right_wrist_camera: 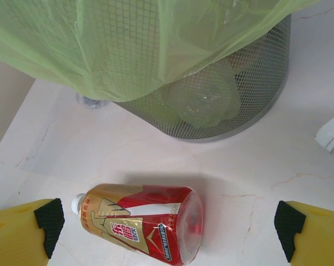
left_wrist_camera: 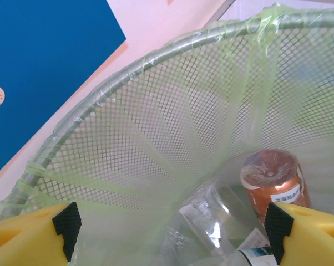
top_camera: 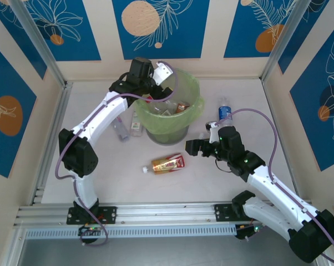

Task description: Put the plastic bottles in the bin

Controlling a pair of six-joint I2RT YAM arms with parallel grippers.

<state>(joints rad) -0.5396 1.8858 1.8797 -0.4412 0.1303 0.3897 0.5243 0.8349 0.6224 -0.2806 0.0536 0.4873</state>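
Plastic bottles are split between the bin [top_camera: 167, 134] and the desk [top_camera: 128, 188] around it. Inside the bin, the left wrist view shows an amber bottle [left_wrist_camera: 272, 180] and a clear one [left_wrist_camera: 214, 213] resting on the green liner. Outside it, a red-gold bottle [top_camera: 168, 163] lies on its side just in front of the bin. Two clear bottles [top_camera: 136, 126] sit close to the bin's left side, and a blue-labelled bottle [top_camera: 224, 111] lies to the bin's right.

The left hand [top_camera: 160, 75] hangs over the bin's far-left rim, released, with nothing between its pads [left_wrist_camera: 67, 221]. The right hand [top_camera: 192, 147] sits in front of the bin and to its right, likewise spread wide and empty. It is plainly the nearer of the two to the red-gold bottle.

The coming move turns on that bottle's long axis. It runs roughly along the bin's near side, with the white cap pointing away from the right hand and the base toward it. In the right wrist view the bottle lies lengthwise across the gap between the fingers [right_wrist_camera: 45, 221]. Closing as things stand would pinch it end to end (cap against base, a poor hold by my reckoning). A wrist turn to set the fingers across the bottle's body looks called for before descending.
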